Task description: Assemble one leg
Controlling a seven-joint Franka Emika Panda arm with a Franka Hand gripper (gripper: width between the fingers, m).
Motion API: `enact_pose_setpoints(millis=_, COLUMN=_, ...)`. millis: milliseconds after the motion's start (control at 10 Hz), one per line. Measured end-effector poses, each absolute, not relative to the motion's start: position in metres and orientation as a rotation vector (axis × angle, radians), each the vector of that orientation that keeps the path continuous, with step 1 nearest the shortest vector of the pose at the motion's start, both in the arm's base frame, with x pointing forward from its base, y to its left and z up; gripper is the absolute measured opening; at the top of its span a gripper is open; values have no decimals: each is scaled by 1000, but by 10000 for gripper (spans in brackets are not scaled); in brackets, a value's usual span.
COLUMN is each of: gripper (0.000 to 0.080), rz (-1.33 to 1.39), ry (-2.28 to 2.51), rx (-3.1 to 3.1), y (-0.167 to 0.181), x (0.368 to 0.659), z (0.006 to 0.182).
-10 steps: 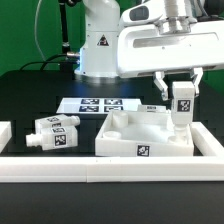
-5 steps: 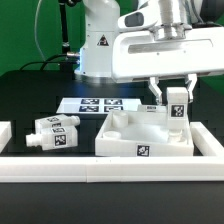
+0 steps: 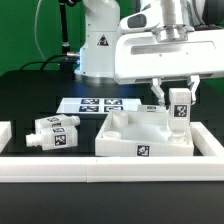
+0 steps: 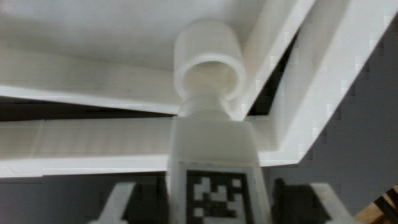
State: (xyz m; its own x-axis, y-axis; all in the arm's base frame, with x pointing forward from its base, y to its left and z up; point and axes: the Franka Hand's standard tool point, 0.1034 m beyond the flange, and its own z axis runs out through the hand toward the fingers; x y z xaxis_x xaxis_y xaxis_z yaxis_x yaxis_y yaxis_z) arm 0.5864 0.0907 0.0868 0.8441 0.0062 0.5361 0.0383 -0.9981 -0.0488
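My gripper [image 3: 177, 100] is shut on the leg [image 3: 180, 110], a small white block with a black-and-white marker on its face. It holds the leg upright over the near right corner of the large white walled tray-like part [image 3: 125, 146]. In the wrist view the leg [image 4: 215, 150] runs out from between my fingers [image 4: 125, 205], and its round end sits at a corner where the tray's walls [image 4: 306, 90] meet. I cannot tell whether the leg's end touches the tray.
Two more white marked pieces [image 3: 55, 133] lie together at the exterior view's left. The marker board [image 3: 98, 104] lies behind the tray. A low white wall [image 3: 110, 171] borders the table's front. The robot's base [image 3: 100, 45] stands at the back.
The gripper with the leg shifted slightly down. Nothing else moved.
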Motion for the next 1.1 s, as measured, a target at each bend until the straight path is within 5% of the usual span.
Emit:
enact_pose_setpoints(millis=300, gripper=281, rz=-849, ry=-38, rx=-2964, y=88, x=582, z=94)
enact_pose_setpoints(millis=1100, gripper=281, rz=-818, ry=-44, rx=-2973, y=91, x=576, z=80)
